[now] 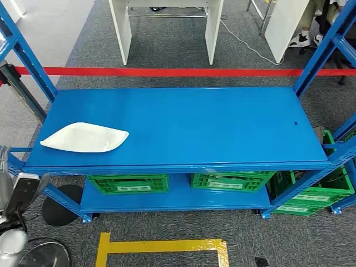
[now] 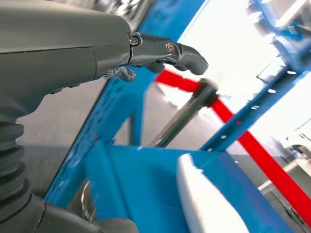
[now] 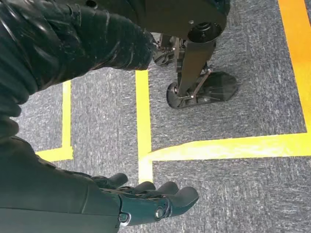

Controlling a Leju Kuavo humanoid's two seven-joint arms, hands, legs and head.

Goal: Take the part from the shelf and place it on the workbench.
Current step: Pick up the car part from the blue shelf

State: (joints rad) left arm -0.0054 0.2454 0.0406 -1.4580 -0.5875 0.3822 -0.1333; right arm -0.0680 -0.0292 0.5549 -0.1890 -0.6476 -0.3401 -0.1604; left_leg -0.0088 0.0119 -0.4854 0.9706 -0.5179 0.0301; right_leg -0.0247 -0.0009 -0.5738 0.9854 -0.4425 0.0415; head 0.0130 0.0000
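Observation:
The part [image 1: 84,137] is a flat white shell with a pointed end, lying on the left of the blue shelf's top board [image 1: 201,122]. In the left wrist view the part [image 2: 205,204] shows close ahead on the blue board. My left hand [image 2: 110,53] is just outside the shelf's left end, fingers stretched out and apart from the thumb, holding nothing. My left arm [image 1: 19,194] shows at the lower left, below the board's level. My right hand [image 3: 154,201] hangs over the grey carpet with fingers extended and nothing in them.
Blue uprights [image 1: 29,61] stand at both ends of the shelf. Green crates [image 1: 128,182] sit on the lower board and beside it at the right [image 1: 310,194]. A red tape line [image 1: 168,72], white table legs [image 1: 122,28] and a person's shoes [image 1: 300,39] lie beyond. Yellow floor tape [image 1: 159,245] is near me.

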